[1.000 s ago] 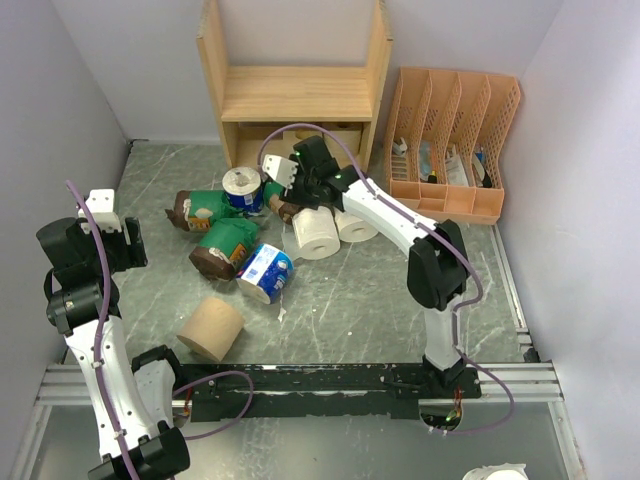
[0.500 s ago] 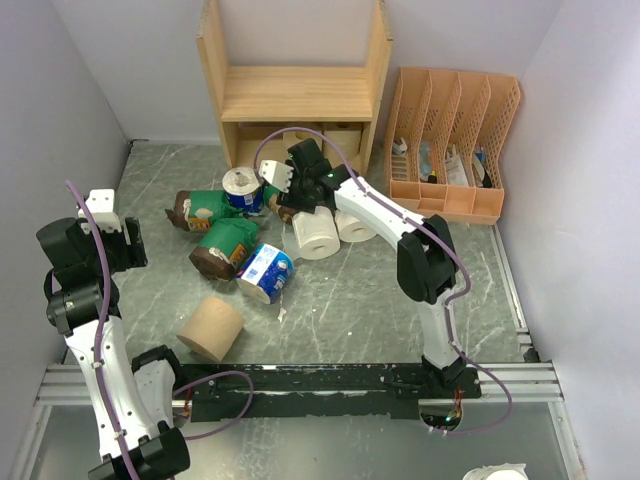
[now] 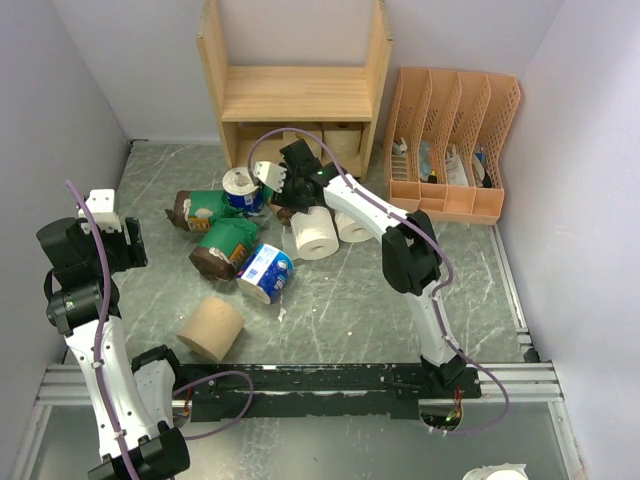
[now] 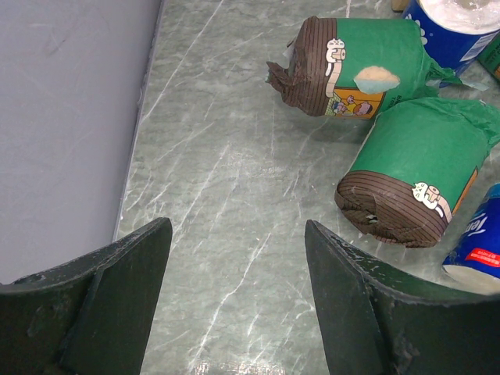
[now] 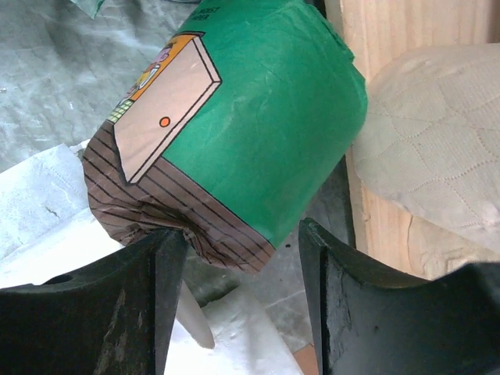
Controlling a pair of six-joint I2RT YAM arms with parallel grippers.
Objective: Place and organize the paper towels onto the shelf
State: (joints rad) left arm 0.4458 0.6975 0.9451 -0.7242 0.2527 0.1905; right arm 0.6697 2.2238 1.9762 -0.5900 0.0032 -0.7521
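Note:
Paper towels lie in a cluster in front of the wooden shelf (image 3: 295,92): a tan roll (image 3: 211,328), two blue-and-white rolls (image 3: 265,272) (image 3: 241,188), green-wrapped rolls (image 3: 228,245) (image 3: 200,210) and two white rolls (image 3: 316,230) (image 3: 355,226). My right gripper (image 5: 238,242) is open at the brown end of another green-wrapped roll (image 5: 258,117), which lies against the shelf's side panel (image 5: 383,219). Its left fingertip touches the wrapper. A pale roll (image 5: 437,148) sits inside the lower tier. My left gripper (image 4: 238,234) hangs open over bare table, left of two green rolls (image 4: 367,62) (image 4: 414,164).
A peach slotted file organizer (image 3: 455,150) stands right of the shelf. Grey walls close in the left, back and right. A metal rail (image 3: 300,380) runs along the near edge. White rolls (image 5: 47,203) lie just under the right gripper.
The right arm has swung left, and its gripper has come down toward the green-wrapped roll. The left arm and the rolls have not moved.

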